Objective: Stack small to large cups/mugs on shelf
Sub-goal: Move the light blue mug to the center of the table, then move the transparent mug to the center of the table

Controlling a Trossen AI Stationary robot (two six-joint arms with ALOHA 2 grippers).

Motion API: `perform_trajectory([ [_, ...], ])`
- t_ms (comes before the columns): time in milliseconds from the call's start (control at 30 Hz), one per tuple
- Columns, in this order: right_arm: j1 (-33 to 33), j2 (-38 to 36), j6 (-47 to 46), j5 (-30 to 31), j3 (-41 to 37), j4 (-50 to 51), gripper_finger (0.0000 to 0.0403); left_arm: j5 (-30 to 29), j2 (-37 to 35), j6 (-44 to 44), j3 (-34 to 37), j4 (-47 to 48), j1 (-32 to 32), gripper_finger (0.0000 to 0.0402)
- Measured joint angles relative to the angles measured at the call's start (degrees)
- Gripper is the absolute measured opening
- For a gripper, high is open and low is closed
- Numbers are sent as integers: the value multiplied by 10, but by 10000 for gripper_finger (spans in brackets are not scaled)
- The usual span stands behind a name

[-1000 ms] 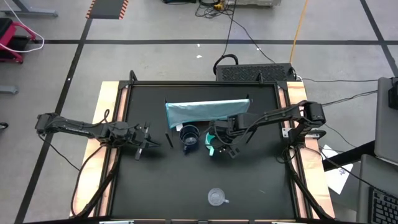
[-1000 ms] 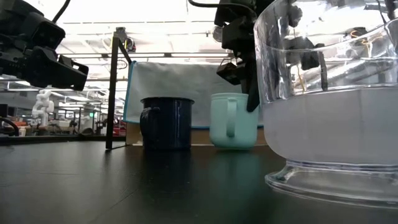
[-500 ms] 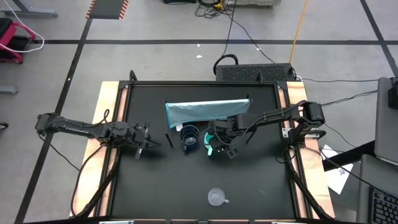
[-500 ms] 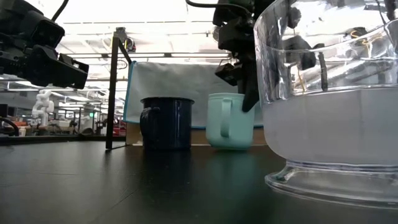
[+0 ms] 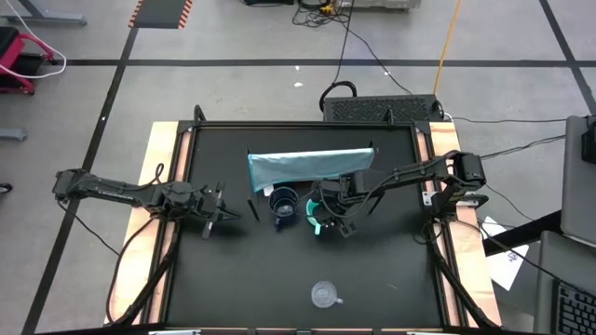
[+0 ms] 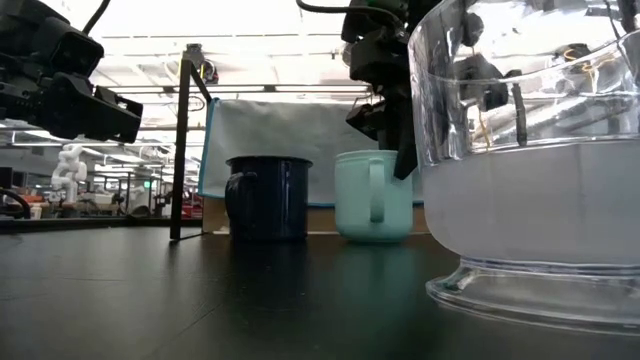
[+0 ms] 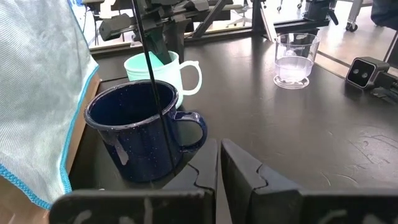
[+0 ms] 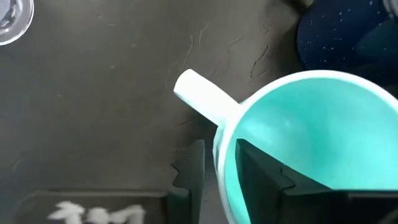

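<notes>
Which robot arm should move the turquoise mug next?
The right one, probably. Its gripper already straddles the turquoise mug's rim beside the navy mug, while the left gripper waits shut, farther away.

Two dark jointed arms, black cables

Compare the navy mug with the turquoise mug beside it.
The navy mug is dark and speckled; the turquoise mug is plain and pale. The navy mug looks slightly wider. The navy mug stands free, while the right gripper has its jaws straddling the turquoise mug's rim. Both stand upright on the table, handled, in front of the shelf.
</notes>
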State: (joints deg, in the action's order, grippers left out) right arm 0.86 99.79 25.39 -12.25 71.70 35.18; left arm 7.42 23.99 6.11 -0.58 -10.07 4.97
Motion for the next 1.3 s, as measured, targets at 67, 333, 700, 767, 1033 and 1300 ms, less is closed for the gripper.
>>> perform_trajectory([
  [67, 0, 0, -5, 0, 7, 9, 96, 0, 0, 0, 0, 0, 0, 24],
  [333, 2, -16, 3, 1, 42, 41, 140, 0, 0, 0, 0, 10, 0, 24],
  [700, 15, -99, -17, 48, 42, 35, 142, 0, 0, -3, 0, 14, 0, 24],
  [767, 15, -110, -20, 48, 39, 39, 125, 0, 0, -6, 0, 14, 0, 24],
  [1033, 26, -196, 1, -16, -61, -26, 10, 0, 0, -8, 0, 13, 0, 24],
  [1300, 60, -311, -47, -66, -193, -171, 3, 0, 0, -14, 0, 13, 0, 24],
])
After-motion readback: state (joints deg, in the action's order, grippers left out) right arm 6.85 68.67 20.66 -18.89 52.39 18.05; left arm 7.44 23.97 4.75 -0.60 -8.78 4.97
